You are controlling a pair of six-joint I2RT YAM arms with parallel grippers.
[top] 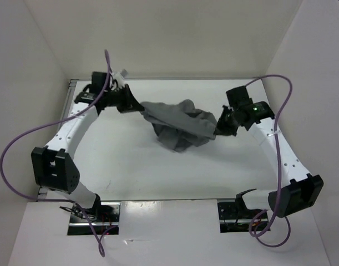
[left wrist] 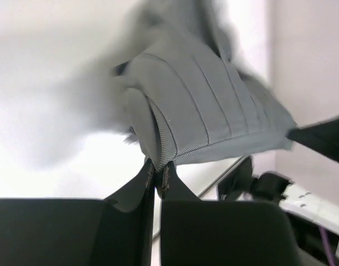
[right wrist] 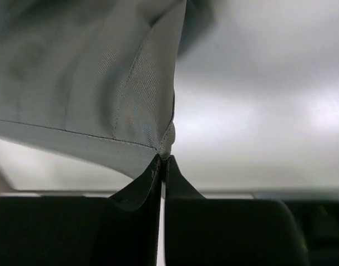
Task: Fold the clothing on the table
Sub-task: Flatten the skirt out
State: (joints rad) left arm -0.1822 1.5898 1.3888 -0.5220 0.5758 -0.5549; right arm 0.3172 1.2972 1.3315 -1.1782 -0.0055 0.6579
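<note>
Robotics lab test cell: bare white table (top: 158, 177) boxed by white walls (top: 175, 39) left, right, far; left arm (top: 75, 130), right arm (top: 283, 155) bolted at near edge, purple cables (top: 276, 202) hanging loose.

Both arms stretched to the far side, elbows bowed outward, wrists turned inward. The left gripper (top: 139, 108) and the right gripper (top: 218, 131) faced each other, well apart, each with jaws pinched together on an edge of the grey skirt (top: 180, 124).
</note>
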